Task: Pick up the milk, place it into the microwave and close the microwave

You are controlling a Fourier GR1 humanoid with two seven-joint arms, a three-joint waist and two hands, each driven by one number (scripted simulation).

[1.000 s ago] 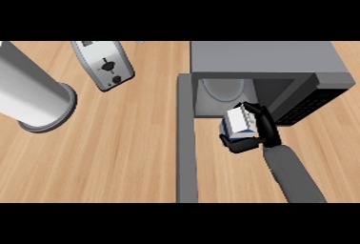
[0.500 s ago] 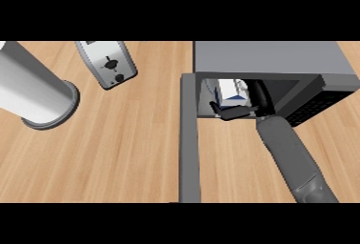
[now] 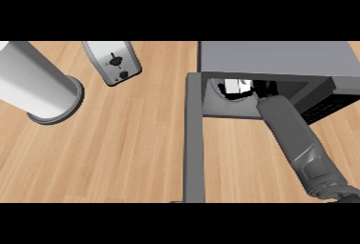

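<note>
One right robot hand [image 3: 262, 87] deep inside open microwave [image 3: 281, 59], beside milk carton [image 3: 235, 86]; grip hidden, cannot tell.

— What carries everything?
— A light wooden plank counter [image 3: 126, 143].
— And on it?
— A tall white cylinder with a grey base [image 3: 35, 86], a silver toaster [image 3: 112, 62] and an open grey microwave [image 3: 281, 59].

One microwave [image 3: 281, 59] with one open door [image 3: 195, 138], one milk carton [image 3: 237, 87] inside it, and one grey forearm [image 3: 295, 138] reaching in. On the wooden counter [image 3: 119, 152] — one toaster [image 3: 112, 62] and one white cylinder [image 3: 35, 86].
</note>
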